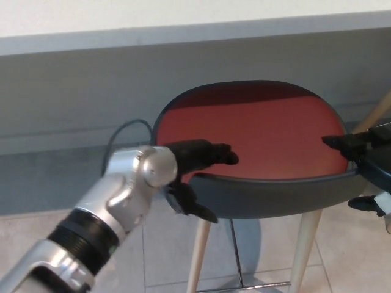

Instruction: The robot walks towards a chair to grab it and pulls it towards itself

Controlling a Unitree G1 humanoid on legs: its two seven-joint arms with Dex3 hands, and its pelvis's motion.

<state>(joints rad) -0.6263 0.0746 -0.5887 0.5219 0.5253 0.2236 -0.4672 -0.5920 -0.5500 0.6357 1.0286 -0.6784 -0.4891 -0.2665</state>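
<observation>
The chair (256,131) has a red seat, a dark grey curved backrest (275,192) on its near side and pale wooden legs (198,259). My left hand (195,168) is at the left end of the backrest. Its fingers (211,152) lie over the top of the rim above the seat and its thumb (192,206) hangs apart in front of the outer face, so the hand is not yet shut on the rim. My right hand (360,155) sits at the right end of the backrest, partly cut off by the picture's edge. Its grip is unclear.
A grey wall with a white ledge (183,30) runs just behind the chair. The floor (165,256) is tiled. A wooden leg (376,116) of another piece of furniture shows at the right edge. A black cable (125,131) loops behind my left arm.
</observation>
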